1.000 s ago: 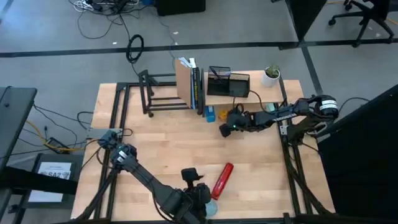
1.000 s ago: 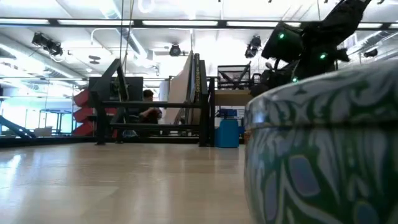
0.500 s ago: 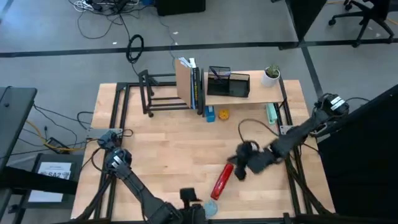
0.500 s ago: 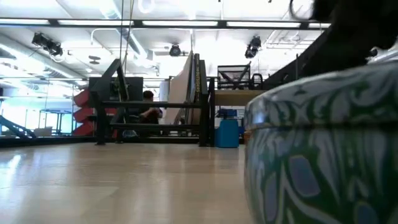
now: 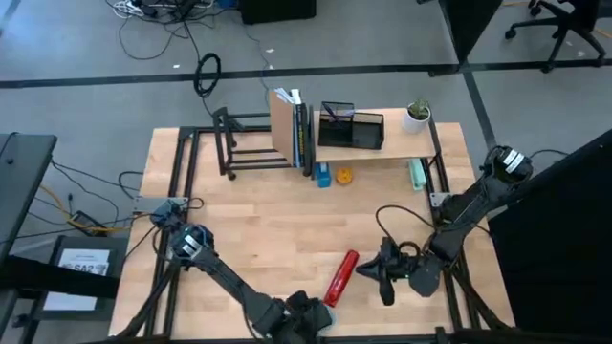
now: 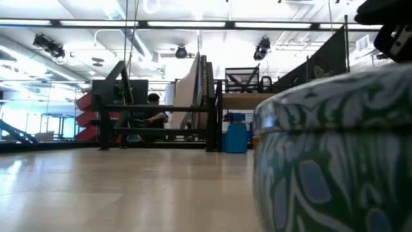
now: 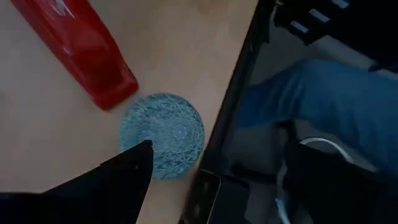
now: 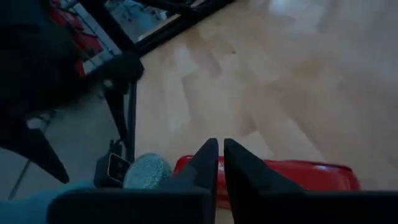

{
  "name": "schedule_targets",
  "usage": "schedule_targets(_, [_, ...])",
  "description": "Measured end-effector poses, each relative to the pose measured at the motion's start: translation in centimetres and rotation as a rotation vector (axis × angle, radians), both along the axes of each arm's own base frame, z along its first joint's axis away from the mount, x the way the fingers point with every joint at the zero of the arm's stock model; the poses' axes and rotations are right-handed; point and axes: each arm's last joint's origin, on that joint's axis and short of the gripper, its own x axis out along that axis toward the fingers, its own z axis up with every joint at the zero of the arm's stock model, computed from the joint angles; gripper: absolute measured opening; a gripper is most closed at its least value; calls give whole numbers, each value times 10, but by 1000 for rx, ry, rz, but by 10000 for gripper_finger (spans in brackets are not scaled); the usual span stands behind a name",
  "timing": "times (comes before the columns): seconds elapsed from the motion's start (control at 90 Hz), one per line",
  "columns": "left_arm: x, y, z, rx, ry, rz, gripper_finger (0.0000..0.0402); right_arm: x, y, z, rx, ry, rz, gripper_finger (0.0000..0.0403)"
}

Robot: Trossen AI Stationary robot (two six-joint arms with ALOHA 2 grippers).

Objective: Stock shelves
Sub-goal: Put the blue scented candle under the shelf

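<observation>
A red oblong thing (image 5: 340, 277) lies flat on the table near its front edge. Close beside its near end sits a round blue-green patterned thing (image 7: 163, 135), which fills the low view's right foreground (image 6: 328, 148). My right gripper (image 5: 364, 270) hovers shut just above the red thing's right side (image 8: 280, 171), touching nothing. My left gripper (image 5: 304, 313) hangs over the round thing at the front edge. The shelves stand at the far edge: a black rack (image 5: 251, 153) and a wooden plank shelf (image 5: 402, 148).
Upright books (image 5: 292, 134) lean at the rack's right end. A black mesh organizer (image 5: 352, 126) and a small potted plant (image 5: 417, 115) stand on the plank. A blue item (image 5: 323, 175), an orange one (image 5: 344, 176) and a teal one (image 5: 416, 174) lie before it. A person's leg (image 7: 323, 93) shows past the front edge.
My right gripper has swung from just in front of the plank shelf toward the table's near edge and now sits by the red thing's right side. My left gripper has drawn back toward the near edge, over the round thing. The red thing has stayed where it was.
</observation>
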Motion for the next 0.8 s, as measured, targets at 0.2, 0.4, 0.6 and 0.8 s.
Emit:
schedule_targets(0.2, [12, 17, -19, -63, 25, 12, 336, -1, 1, 0, -28, 3, 11, 0])
schedule_targets(0.4, [16, 29, -23, -31, 62, 52, 336, -4, 3, 0, -47, 3, 32, 0])
schedule_targets(0.6, [13, 37, -27, 57, 97, 100, 336, -8, 7, 0, -63, -13, 30, 0])
schedule_targets(0.8, [14, 46, -28, 72, 138, 136, 335, -13, 11, 0, -69, -21, 38, 0])
